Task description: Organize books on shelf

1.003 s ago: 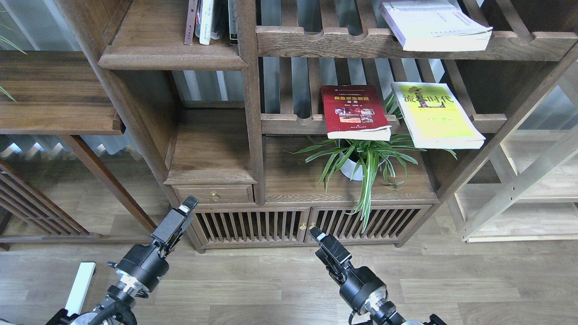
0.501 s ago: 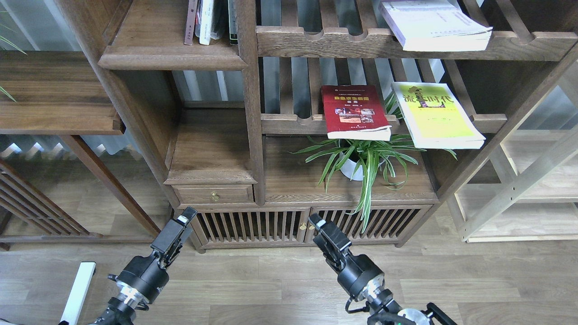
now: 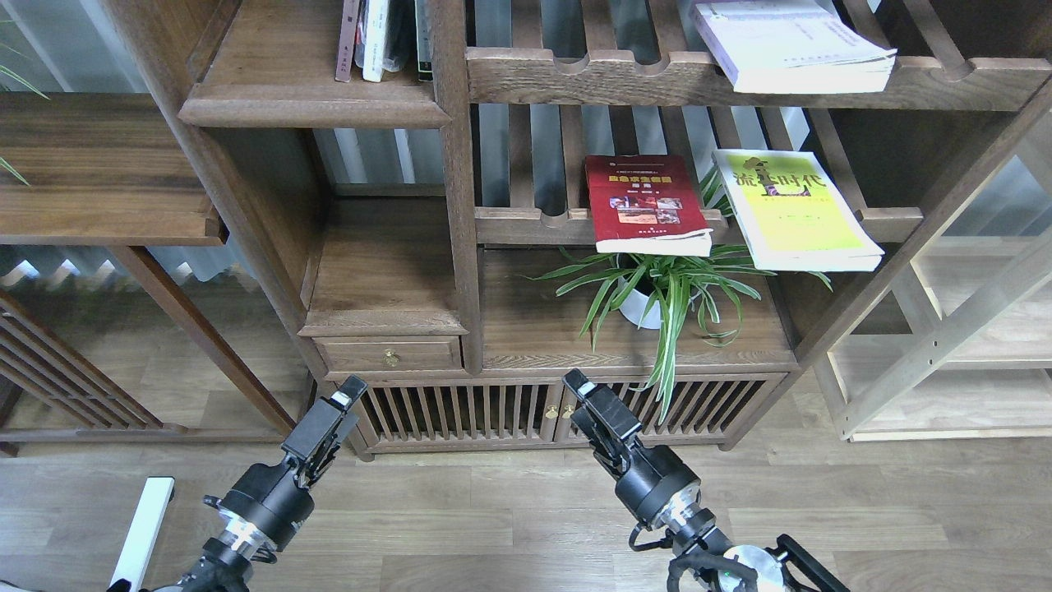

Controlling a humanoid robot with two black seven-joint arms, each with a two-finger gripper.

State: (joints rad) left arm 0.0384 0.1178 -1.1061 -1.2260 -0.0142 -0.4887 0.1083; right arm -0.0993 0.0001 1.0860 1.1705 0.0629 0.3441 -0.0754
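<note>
Three books lie flat on slatted shelves at the right of the bookcase. The dark red book [image 3: 647,203] and the yellow-green book [image 3: 793,210] lie side by side, and the pale lavender-white book [image 3: 789,45] lies one level higher. The solid moulded-edge shelf [image 3: 312,107] is at the upper left, with thin upright books at its right end. My left gripper [image 3: 349,395] and right gripper [image 3: 575,385] are low, in front of the cabinet doors and far below the books. Both hold nothing. Their fingers show as one dark bar, so I cannot tell whether they are open.
A potted spider plant [image 3: 657,296] stands under the red and yellow-green books, its leaves reaching up between them. A second solid shelf [image 3: 386,316] sits above a small drawer [image 3: 390,355]. A pale wood rack [image 3: 945,353] stands at the right. A white object [image 3: 144,530] lies on the floor at the left.
My right gripper has risen toward the cabinet doors. My left gripper has dropped a little and shifted slightly right. The books have not moved.
</note>
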